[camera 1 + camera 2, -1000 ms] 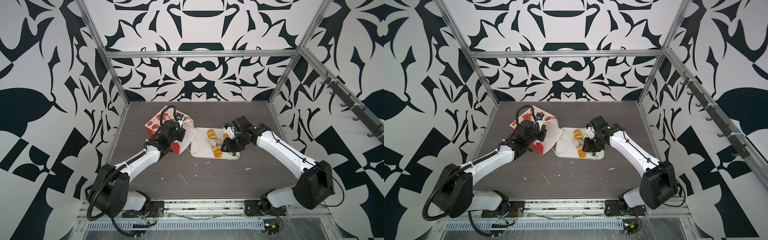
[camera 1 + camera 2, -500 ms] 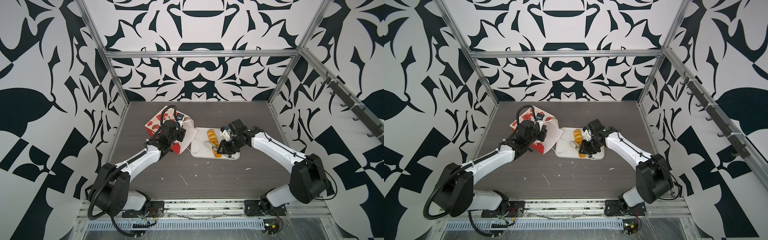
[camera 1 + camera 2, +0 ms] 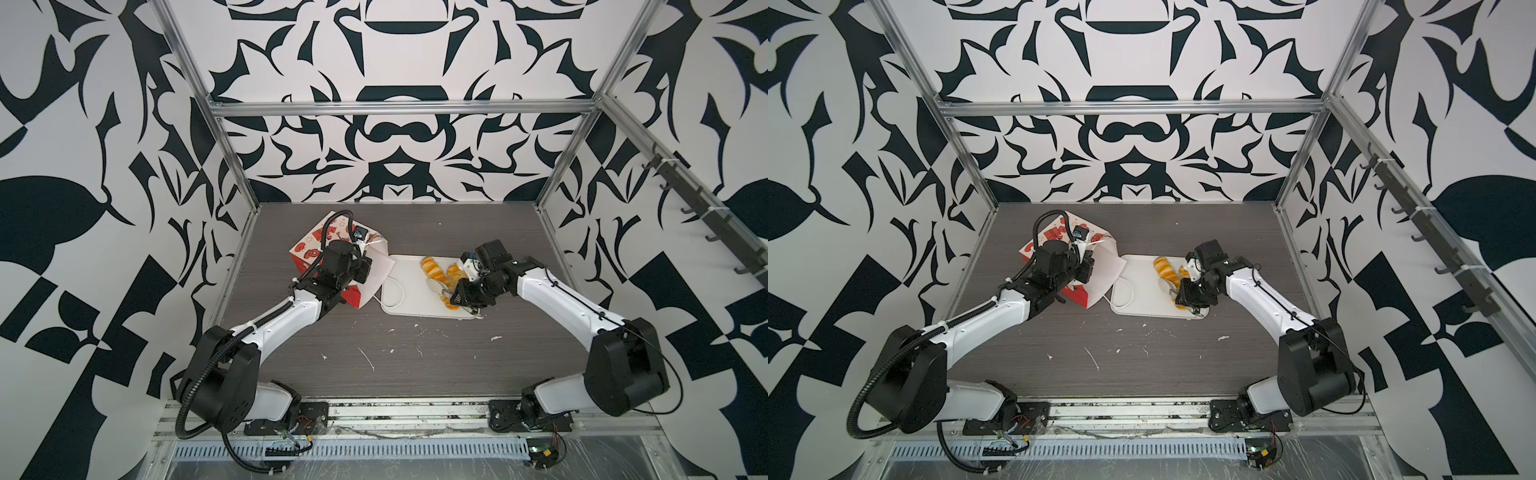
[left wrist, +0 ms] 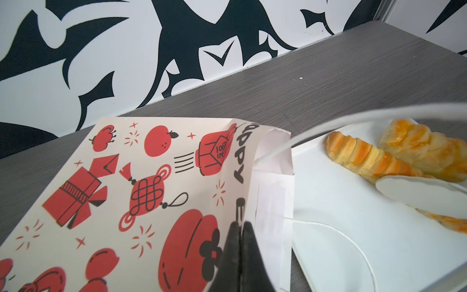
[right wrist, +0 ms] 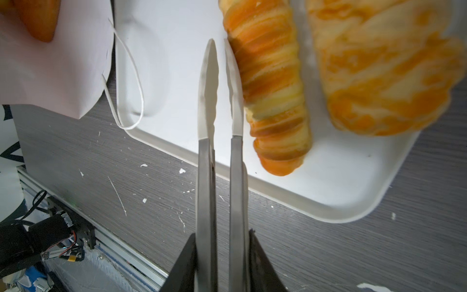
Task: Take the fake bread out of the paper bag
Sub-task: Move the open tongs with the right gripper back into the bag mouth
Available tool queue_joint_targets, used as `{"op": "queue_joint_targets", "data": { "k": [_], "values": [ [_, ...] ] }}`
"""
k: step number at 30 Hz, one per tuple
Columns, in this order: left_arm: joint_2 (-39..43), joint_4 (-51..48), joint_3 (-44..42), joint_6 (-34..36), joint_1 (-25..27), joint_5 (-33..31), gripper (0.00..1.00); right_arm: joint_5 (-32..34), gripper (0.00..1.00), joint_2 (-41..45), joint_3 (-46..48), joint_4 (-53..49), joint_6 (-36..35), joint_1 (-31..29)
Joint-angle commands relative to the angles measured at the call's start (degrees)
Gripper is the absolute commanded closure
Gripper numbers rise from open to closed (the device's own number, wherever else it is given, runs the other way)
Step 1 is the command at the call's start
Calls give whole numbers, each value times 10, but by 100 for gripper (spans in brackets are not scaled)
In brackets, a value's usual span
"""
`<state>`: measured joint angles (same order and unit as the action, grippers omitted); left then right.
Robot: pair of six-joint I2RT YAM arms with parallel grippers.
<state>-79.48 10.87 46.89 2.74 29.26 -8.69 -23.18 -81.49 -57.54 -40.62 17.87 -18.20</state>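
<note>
The red-printed paper bag [image 3: 314, 246] [image 3: 1054, 235] lies on its side, its mouth toward the white tray [image 3: 409, 306]. My left gripper [image 4: 240, 225] is shut on the bag's [image 4: 151, 189] upper rim. My right gripper [image 5: 222, 233] [image 3: 465, 291] is shut on metal tongs [image 5: 207, 161] whose white tips are nearly together with nothing between them. The tips lie beside a striped roll [image 5: 273, 88] [image 4: 366, 158] of fake bread on the tray [image 5: 341, 192]. A larger pastry [image 5: 384, 65] lies next to it. Another orange piece [image 5: 38, 20] shows on the bag's white lining.
One white cord handle [image 5: 131, 75] of the bag lies looped on the tray. White flecks [image 3: 365, 357] are scattered on the dark wood table. Patterned walls close in the left, right and back, and a metal rail [image 3: 374, 419] runs along the front.
My right gripper has shifted a little toward the tray's near edge and the tongs' arms have come closer together. The left gripper and the bag have not moved.
</note>
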Motion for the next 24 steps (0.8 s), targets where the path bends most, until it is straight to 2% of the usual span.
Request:
{"op": "queue_joint_targets", "data": {
  "k": [1,5,11,17,24],
  "values": [
    [-8,-11,16,-11,-3,8,100,9,68,17,4,8,-11,10],
    [-7,-13,15,-11,-3,6,100,-4,68,21,8,13,-13,13],
    [-2,-18,18,-11,-3,9,100,-126,67,69,14,81,7,7],
    [5,-36,30,2,-3,16,100,-103,67,109,-13,96,6,-63],
    [22,-67,46,61,-3,27,100,-78,67,62,3,190,41,-155]
  ]
}}
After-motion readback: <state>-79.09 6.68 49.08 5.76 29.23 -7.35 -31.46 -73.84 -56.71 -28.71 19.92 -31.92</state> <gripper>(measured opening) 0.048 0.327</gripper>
